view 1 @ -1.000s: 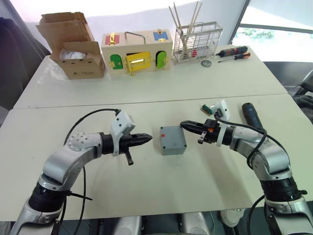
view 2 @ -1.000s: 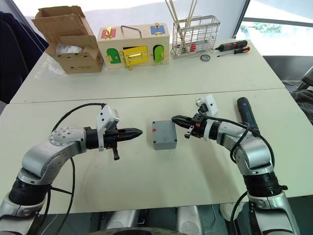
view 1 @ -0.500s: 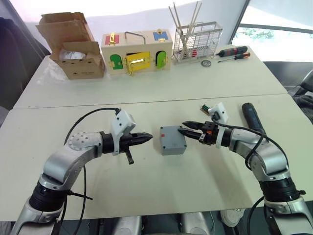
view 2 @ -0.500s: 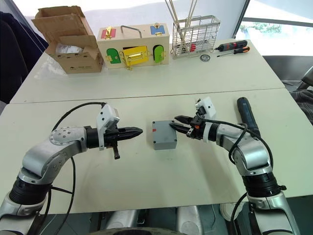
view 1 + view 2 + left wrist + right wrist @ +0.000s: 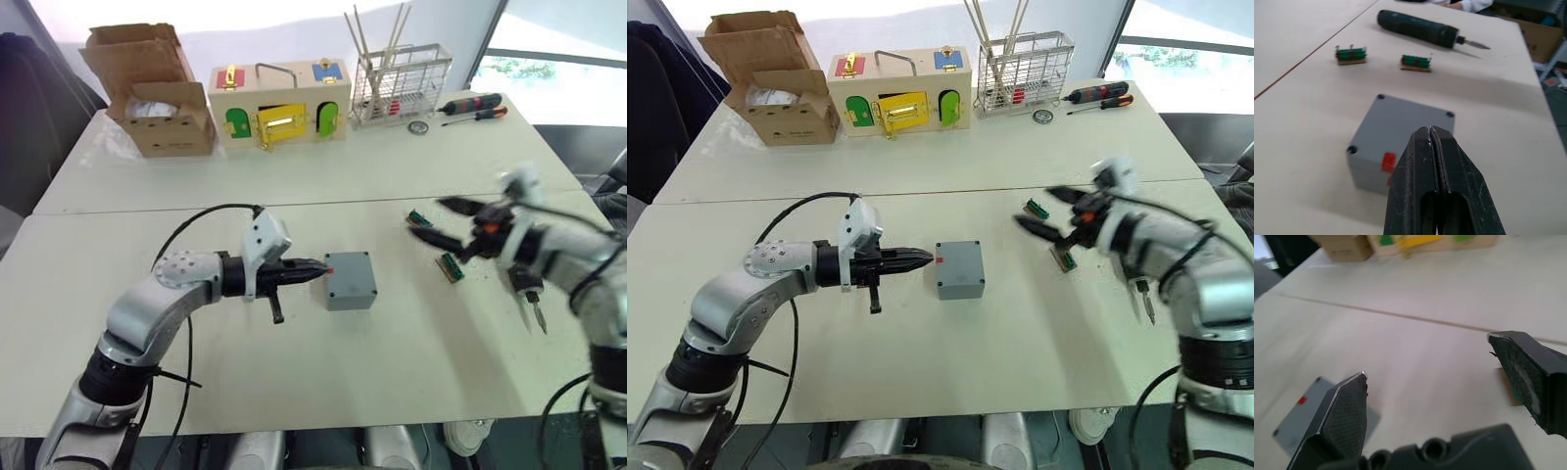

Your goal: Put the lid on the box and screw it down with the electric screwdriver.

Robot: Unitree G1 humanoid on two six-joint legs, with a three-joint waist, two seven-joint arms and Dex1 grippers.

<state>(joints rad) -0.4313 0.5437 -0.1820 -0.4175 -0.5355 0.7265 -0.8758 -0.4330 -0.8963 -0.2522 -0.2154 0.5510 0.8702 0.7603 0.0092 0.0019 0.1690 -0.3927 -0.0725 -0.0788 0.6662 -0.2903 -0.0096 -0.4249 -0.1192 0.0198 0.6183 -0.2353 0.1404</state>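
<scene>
- The left gripper, fingers pressed together into a single point, reaches level across the bench from a bent elbow, its tip at the red-marked side of the box.
- The box sits closed just ahead of that gripper, the lid on top with corner holes showing.
- The right gripper hangs raised above the bench with fingers spread wide, well apart from the box.
- Two small green parts lie beneath the right gripper.
- The electric screwdriver lies on its side beyond the box and the green parts, near the right arm.
</scene>
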